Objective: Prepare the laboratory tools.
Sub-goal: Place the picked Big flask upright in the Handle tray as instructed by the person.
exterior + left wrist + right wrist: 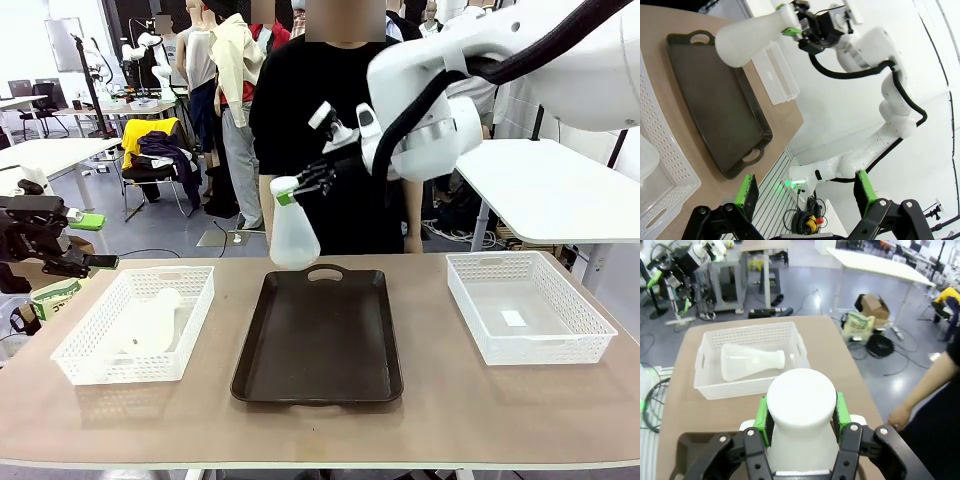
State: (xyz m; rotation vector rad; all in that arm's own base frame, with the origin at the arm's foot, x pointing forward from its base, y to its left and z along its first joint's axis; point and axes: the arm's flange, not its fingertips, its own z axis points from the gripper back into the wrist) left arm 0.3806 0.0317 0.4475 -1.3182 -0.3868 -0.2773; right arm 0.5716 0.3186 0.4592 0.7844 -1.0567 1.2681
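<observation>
At the far left, beyond the desk's (450, 420) edge, the robot's left gripper (98, 242) hangs in the air with its two green-padded fingers (746, 192) spread wide apart and nothing between them.

On the left part of the light brown desk sits a white lattice basket (75, 372). Inside it one milky-white flask (150, 322) lies on its side, wide base toward the near corner and neck toward the far side.

In the middle of the desk lies a dark brown tray (318, 350) with a handle cut into each end; its surface is bare.

Over the far end of that tray, a second flask (293, 238) is held in the air, upright, cone base down, clear of the tray and desk. The right gripper (296, 187) reaches in from the upper right and is clamped on the flask's narrow neck, a green pad pressed against each side. In the right wrist view, the round top of the neck sits squarely between the two pads.

Behind the held flask, a person in a black shirt (330, 110) stands at the far side of the desk, one hand (900, 415) near its edge.

On the right part of the desk sits another white lattice basket (600, 350), with no flask in it.
</observation>
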